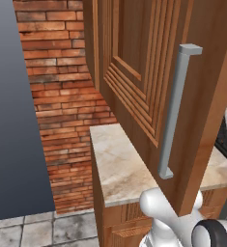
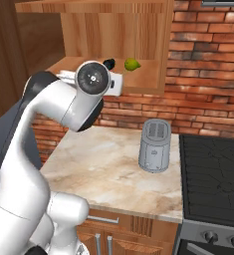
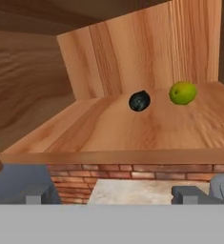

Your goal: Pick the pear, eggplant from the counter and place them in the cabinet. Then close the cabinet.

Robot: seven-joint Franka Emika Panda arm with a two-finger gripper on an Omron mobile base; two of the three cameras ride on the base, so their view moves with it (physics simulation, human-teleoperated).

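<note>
Hovering just outside the front edge of the cabinet shelf (image 3: 108, 128), the gripper (image 3: 111, 195) has its jaws spread wide with nothing between them; fingertips (image 3: 37, 194) sit low in the hand view, over the counter (image 3: 132, 190) below. In the right base view the arm's wrist is raised in front of the open cabinet (image 2: 113, 30). Counter (image 2: 103, 164) carries a grey toaster (image 2: 154, 145) near its right edge, beside the dark stovetop (image 2: 213, 174). Farther in, on the shelf floor, the eggplant (image 3: 139, 100) lies mid-shelf, small and dark, and the pear (image 3: 182, 93) sits just right of it, apart, nearer the right edge. Pear (image 2: 132, 64) also shows on the shelf in the right base view. In the left base view the cabinet door (image 1: 148, 72) stands open, grey bar handle (image 1: 175, 111) facing the camera, brick wall (image 1: 62, 96) behind.
</note>
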